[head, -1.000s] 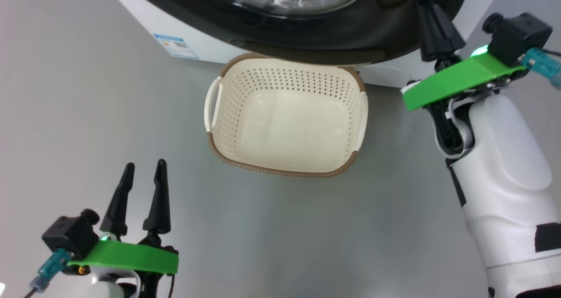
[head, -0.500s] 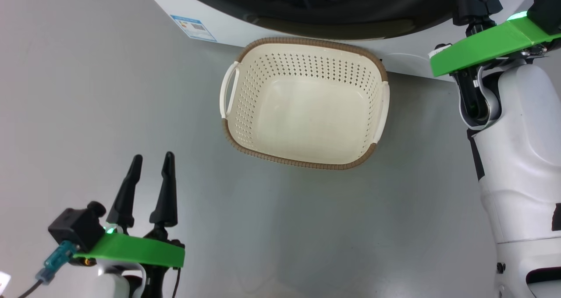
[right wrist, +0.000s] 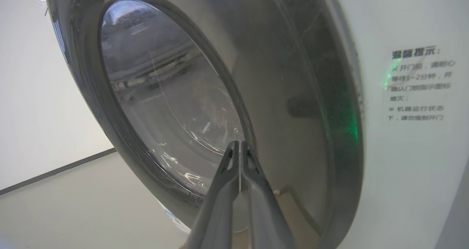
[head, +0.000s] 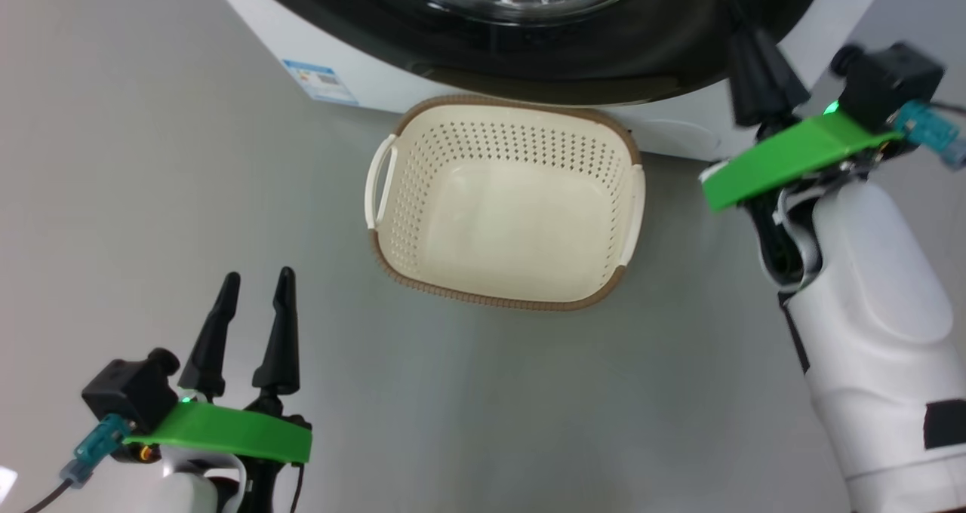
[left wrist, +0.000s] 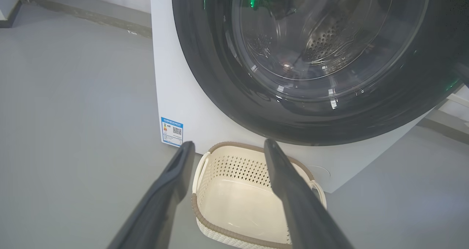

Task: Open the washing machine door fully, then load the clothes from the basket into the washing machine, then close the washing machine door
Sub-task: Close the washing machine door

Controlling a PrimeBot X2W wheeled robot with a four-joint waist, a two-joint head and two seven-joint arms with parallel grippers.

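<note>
Washing machine door (right wrist: 278,77), right fingers (right wrist: 224,190) pressed together, left fingers (left wrist: 172,183) spread toward basket (left wrist: 240,164)

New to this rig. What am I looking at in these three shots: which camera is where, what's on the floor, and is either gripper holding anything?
This is a wheeled robot with two arms, each ending in a gripper with two long dark fingers.

The head view looks down from the robot's head at the grey floor. An empty basket stands in front of the white washing machine. The machine's round, black-ringed door is at the top of that view. The left gripper sits at the lower left with its fingers apart, holding nothing.

The left wrist view looks along those same fingers toward the basket and door. The steel drum shows through the glass.

The right wrist view looks along the right gripper. Its fingers are pressed together and empty, with the tips close to the door's black ring. I cannot tell whether they touch it.
</note>
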